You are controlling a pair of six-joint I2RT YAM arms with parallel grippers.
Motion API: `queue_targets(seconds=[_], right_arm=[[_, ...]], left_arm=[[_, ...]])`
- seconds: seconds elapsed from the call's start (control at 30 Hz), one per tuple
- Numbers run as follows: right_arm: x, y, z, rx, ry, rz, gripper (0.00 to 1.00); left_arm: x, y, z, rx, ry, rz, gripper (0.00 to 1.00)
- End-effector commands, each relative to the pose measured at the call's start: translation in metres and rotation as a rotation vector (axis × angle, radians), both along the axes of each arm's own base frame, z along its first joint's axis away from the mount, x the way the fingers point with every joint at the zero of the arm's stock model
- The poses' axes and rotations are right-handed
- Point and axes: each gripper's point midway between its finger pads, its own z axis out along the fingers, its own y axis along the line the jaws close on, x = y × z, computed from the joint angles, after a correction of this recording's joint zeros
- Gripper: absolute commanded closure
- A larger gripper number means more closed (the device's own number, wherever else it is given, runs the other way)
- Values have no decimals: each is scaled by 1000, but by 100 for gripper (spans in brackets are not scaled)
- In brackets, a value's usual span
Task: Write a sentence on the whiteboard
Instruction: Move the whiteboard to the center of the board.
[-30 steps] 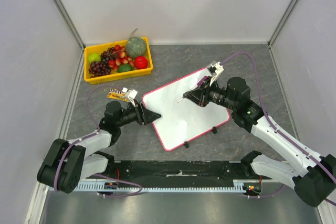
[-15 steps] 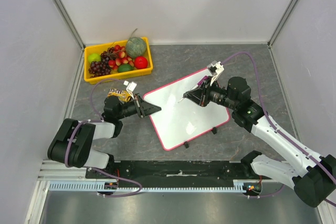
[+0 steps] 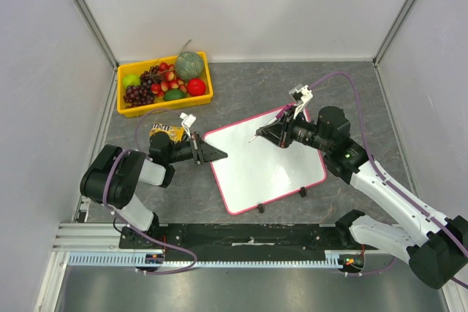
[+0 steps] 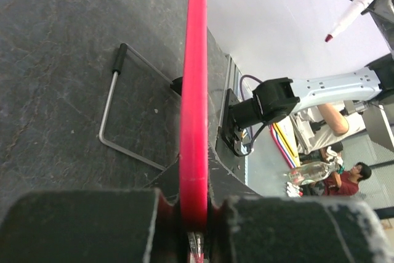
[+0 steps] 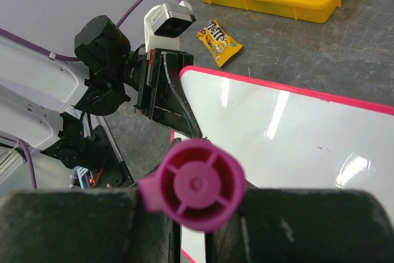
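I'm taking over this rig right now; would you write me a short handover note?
Left gripper: shut on the board's left rim, steadying it.
Right gripper: shut on the marker, tip over the board's far part; contact unclear.
Done: board and marker are gripped.
Left: the whole sentence; no letters show on the board.

The table's centre is taken by a glossy white rectangular board with pink-red rim (image 3: 270, 173). The left gripper (image 3: 217, 155) clamps its left edge; the right gripper (image 3: 264, 135), gripping a magenta marker pen (image 5: 196, 184), hangs over its far half. A yellow plastic fruit tray (image 3: 157, 108) blocks the far-left corner; a yellow sweet packet (image 3: 162, 134) lies near it. Bare grey tabletop (image 3: 365, 85): far right, and between tray and board.
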Motion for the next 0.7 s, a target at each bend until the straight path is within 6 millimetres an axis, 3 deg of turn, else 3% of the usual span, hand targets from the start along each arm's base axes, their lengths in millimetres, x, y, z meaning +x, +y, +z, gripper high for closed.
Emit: queue_targets(seconds=[0.0, 0.17, 0.47, 0.5, 0.67], right_arm=[[0, -2, 29, 37, -77, 3, 100], [-1, -3, 30, 38, -78, 0, 100], [0, -4, 31, 36, -81, -2, 100], [0, -4, 32, 38, -81, -3, 100], [-1, -3, 37, 43, -94, 10, 100]], left_arm=[[-34, -13, -3, 26, -135, -206, 98], [-32, -25, -12, 160, -131, -202, 98], [-33, -27, -9, 181, -126, -184, 98], [-33, -26, -8, 182, -133, -180, 95], [-24, -24, -3, 207, -144, -115, 65]])
